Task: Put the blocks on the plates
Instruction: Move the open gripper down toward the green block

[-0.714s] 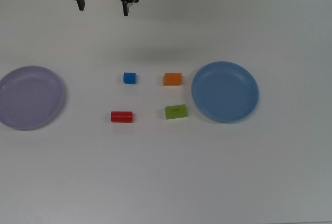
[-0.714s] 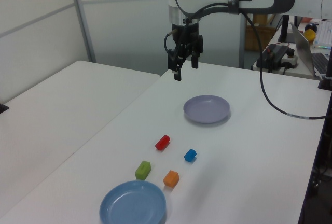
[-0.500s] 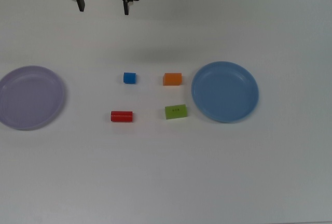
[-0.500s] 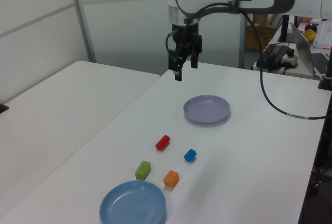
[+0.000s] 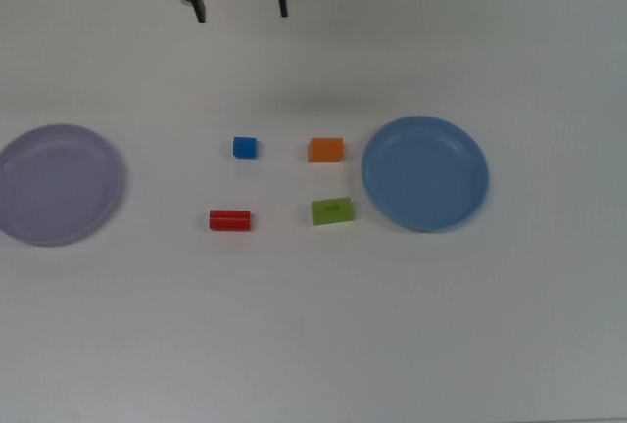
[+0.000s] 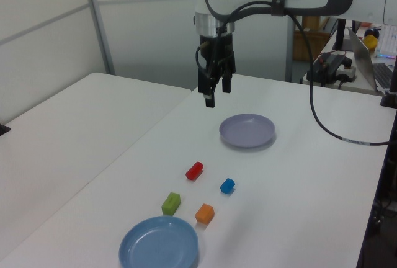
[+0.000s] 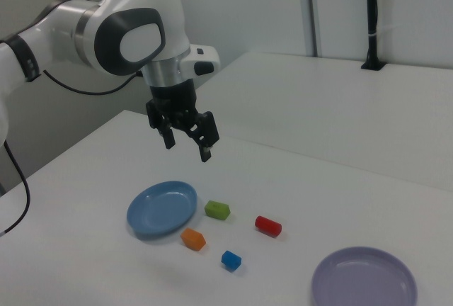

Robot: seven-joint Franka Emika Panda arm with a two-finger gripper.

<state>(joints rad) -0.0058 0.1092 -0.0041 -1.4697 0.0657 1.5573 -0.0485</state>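
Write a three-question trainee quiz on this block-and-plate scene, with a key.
1. True or false: the tool holds a block.
2. In the top view, which block lies nearest the blue plate: A blue cube, B red cylinder, C green block?
3. How many blocks are on the lavender plate?

Key: 1 false, it hangs open and empty above the table; 2 C; 3 none, and the orange block is on the table too.
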